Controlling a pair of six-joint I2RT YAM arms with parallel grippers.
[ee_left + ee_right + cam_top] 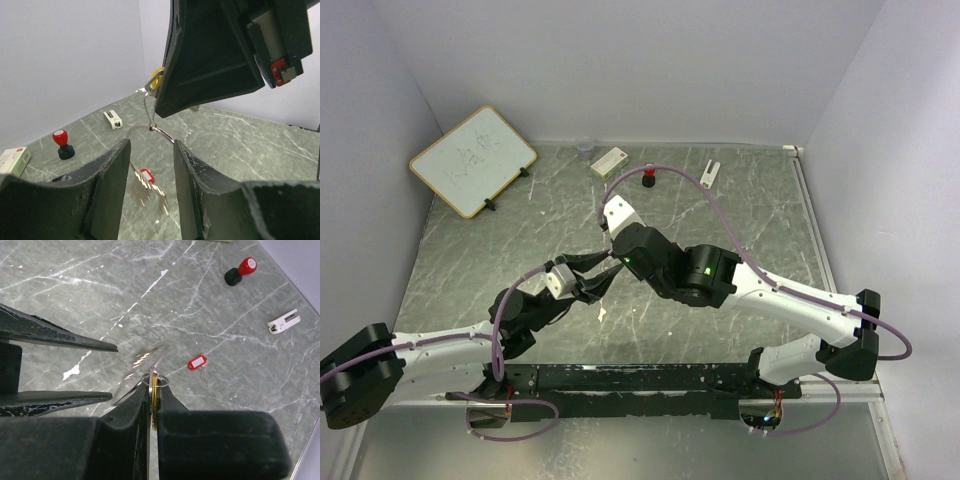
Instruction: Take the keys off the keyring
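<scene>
Two arms meet above the middle of the surface. The right gripper has its jaws pressed together on one yellow-headed key. One thin silver keyring is held with it and hangs below on a wire loop. The left gripper is seen with its jaws apart, nothing being gripped, and the keyring hangs just above the gap between them.

One red key tag is seen lying on the surface, apart from the ring. Silver keys show near the ring only as a blur, so their number cannot be told.

At the far edge one whiteboard, one clear cup, one white box, one red-topped black knob and one white clip-like piece are counted.

The surface is grey-green, marbled with white veins, and is enclosed by plain white walls on three sides.
</scene>
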